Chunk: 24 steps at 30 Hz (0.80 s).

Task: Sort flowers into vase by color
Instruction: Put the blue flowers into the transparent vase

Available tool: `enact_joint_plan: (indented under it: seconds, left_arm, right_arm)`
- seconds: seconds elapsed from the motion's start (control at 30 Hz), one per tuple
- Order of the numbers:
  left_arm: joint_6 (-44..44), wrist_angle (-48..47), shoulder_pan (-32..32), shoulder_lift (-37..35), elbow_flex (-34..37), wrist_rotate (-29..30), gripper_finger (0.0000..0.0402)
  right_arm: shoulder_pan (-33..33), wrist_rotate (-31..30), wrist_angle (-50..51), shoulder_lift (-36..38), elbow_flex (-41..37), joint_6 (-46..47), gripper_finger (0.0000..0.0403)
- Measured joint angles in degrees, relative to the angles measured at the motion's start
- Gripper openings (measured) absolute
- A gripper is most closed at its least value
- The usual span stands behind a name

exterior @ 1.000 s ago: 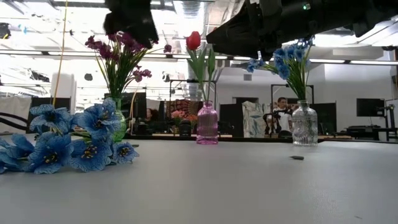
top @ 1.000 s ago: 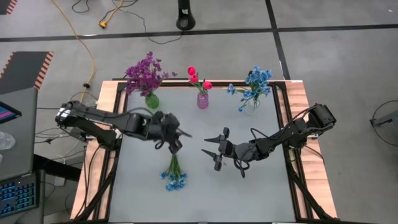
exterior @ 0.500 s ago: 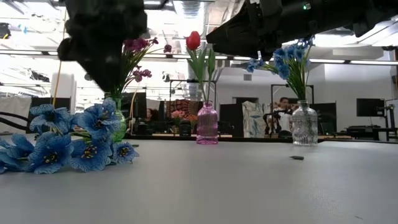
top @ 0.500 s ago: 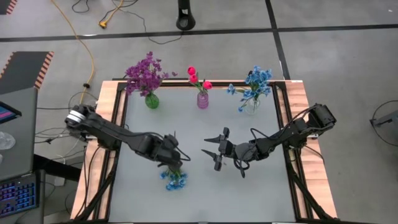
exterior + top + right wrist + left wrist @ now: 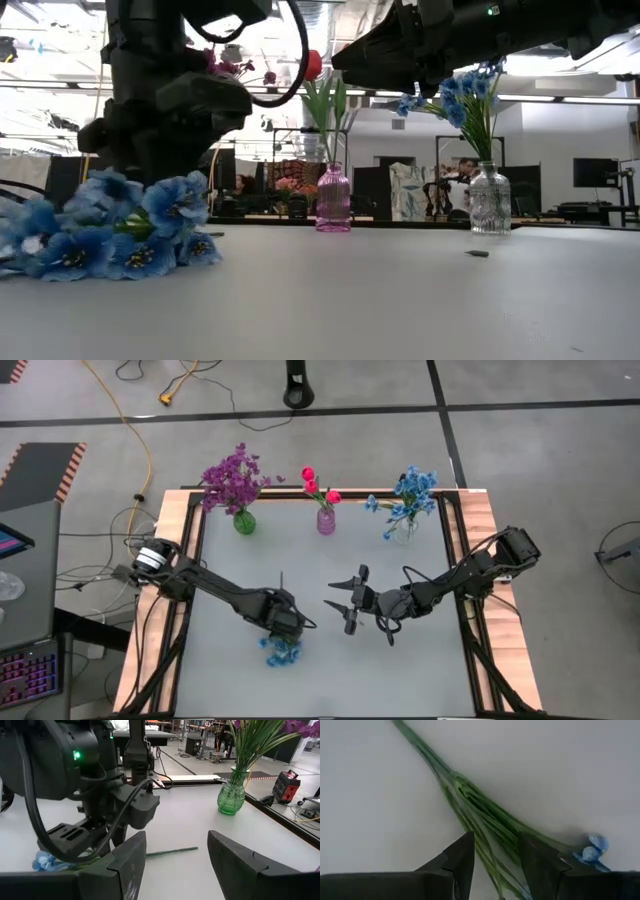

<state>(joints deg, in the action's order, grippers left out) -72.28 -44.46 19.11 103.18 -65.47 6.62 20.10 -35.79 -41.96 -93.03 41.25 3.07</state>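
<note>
A bunch of blue flowers (image 5: 282,652) lies flat on the table, heads (image 5: 110,225) toward the near edge, green stems (image 5: 480,815) pointing to the far edge. My left gripper (image 5: 283,628) is down over the stems just behind the heads, open, one finger on each side of them (image 5: 495,842). My right gripper (image 5: 340,607) hovers open over the table's middle, to the right of the bunch (image 5: 175,842). Along the far edge stand a green vase of purple flowers (image 5: 244,520), a pink vase of red buds (image 5: 326,520) and a clear vase of blue flowers (image 5: 404,528). My left gripper comes at the bunch from above, pointing down, its fingers (image 5: 462,857) lying across the stems (image 5: 490,832) near the flower-head end. The stems run through the gap between the two fingers. Whether the pads touch them I cannot tell. The bunch lies on the table.
The table has black rails along its edges. A small dark scrap (image 5: 478,253) lies on the table toward the right. Bare grey surface (image 5: 330,670) spreads between the bunch and the three vases and along the near edge.
My left gripper has moved toward the near edge and down, from over the table's middle onto the blue bunch's stems. The blue flower heads have sunk and shifted a little where they lie. My right arm has kept still.
</note>
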Motion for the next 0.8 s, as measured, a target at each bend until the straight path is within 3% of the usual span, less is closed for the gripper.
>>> enact_joint_plan:
  seconds: [0.53,0.8]
  left_arm:
    - [-3.46,2.77,-0.09,0.06,2.45,1.03,0.0139]
    - [-0.47,5.17,-0.09,-0.02,3.87,0.07,0.0125]
  right_arm:
    - [0.0,0.02,-0.01,0.0,0.0,0.0,0.024]
    - [0.0,0.02,-0.01,0.0,0.0,-0.01,0.024]
